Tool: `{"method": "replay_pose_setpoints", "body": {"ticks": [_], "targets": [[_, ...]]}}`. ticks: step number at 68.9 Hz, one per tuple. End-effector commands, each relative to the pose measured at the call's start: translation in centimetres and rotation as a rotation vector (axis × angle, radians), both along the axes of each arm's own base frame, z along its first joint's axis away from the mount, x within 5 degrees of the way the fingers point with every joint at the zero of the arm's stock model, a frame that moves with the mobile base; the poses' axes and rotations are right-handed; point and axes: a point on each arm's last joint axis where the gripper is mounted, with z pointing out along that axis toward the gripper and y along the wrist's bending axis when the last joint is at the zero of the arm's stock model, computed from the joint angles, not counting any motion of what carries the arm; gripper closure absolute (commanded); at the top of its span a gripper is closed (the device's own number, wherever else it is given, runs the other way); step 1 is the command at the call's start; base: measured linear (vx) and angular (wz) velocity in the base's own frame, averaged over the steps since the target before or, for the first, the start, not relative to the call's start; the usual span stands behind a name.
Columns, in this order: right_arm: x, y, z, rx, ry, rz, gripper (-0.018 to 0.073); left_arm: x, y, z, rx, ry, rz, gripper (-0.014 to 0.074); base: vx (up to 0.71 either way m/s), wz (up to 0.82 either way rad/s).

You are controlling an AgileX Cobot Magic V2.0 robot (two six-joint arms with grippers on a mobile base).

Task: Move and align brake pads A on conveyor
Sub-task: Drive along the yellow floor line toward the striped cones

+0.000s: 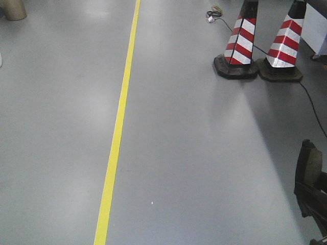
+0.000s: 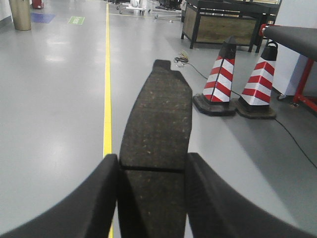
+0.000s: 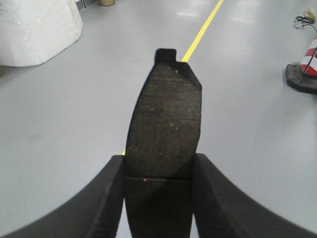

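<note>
Left gripper (image 2: pixel 152 196) clamped on brake pad (image 2: pixel 157 124) — held above grey floor (image 2: pixel 54 114), near striped cones (image 2: pixel 218 79). Right gripper (image 3: pixel 157 198) clamped on second brake pad (image 3: pixel 166 119) — over floor too.

One dark grey, speckled, slightly curved oblong brake pad (image 2: pixel 157 129) with a thin cross groove is clamped between the left fingers (image 2: pixel 94 198), its end tab toward twelve o'clock, while an identical grooved pad (image 3: pixel 165 124) sits likewise between the right fingers (image 3: pixel 99 198).
</note>
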Motion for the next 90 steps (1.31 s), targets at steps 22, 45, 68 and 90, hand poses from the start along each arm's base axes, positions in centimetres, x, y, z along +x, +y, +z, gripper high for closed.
{"method": "replay_pose_setpoints", "body": {"ticks": [22,45,68,90], "targets": [[0.21,0.19,1.79,0.037,-0.112,0.013,0.0504,0.03,-0.03,1.84,-0.025,-0.121,-0.002,0.0498,0.57,0.01],[0.21,0.19,1.79,0.037,-0.112,0.013,0.0504,0.03,-0.03,1.84,-0.025,-0.121,-0.002,0.0498,0.58,0.01],[0.21,0.19,1.79,0.037,-0.112,0.013,0.0504,0.03,-0.03,1.84,-0.025,-0.121,-0.002,0.0498,0.57,0.0],[0.21,0.19,1.79,0.037,-0.112,0.013,0.0504,0.03,-0.03,1.84,-0.025,-0.121,-0.002,0.0498,0.54,0.02]]}}
